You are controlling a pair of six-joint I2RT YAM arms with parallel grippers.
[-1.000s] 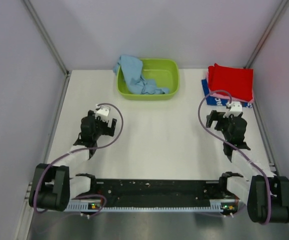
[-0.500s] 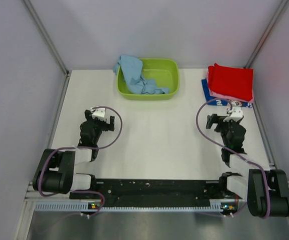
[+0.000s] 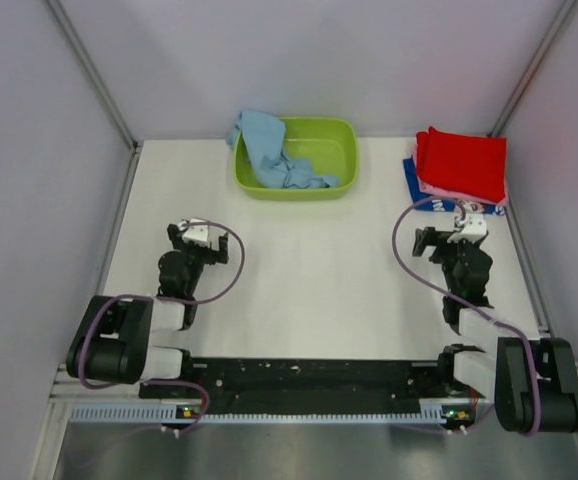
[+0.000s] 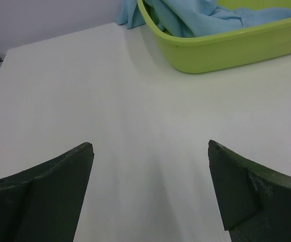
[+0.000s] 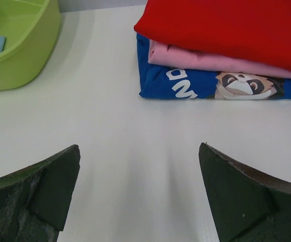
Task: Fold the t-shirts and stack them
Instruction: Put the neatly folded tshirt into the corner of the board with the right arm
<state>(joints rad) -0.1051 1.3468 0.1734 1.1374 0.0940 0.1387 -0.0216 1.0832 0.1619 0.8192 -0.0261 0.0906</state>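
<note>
I saw the white table carrying the lime green basin at its far middle. The light blue t-shirt lay crumpled inside it, spilling over the left rim. At the far right sat a folded stack: the red t-shirt on top, the pink t-shirt beneath, the dark blue t-shirt lowest. The left gripper and right gripper both hung released, jaws wide, grasping nothing.

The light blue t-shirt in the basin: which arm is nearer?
Left. The left arm is in front of the light blue t-shirt, slightly to its left; the right arm is far to its right, near the folded stack.
</note>
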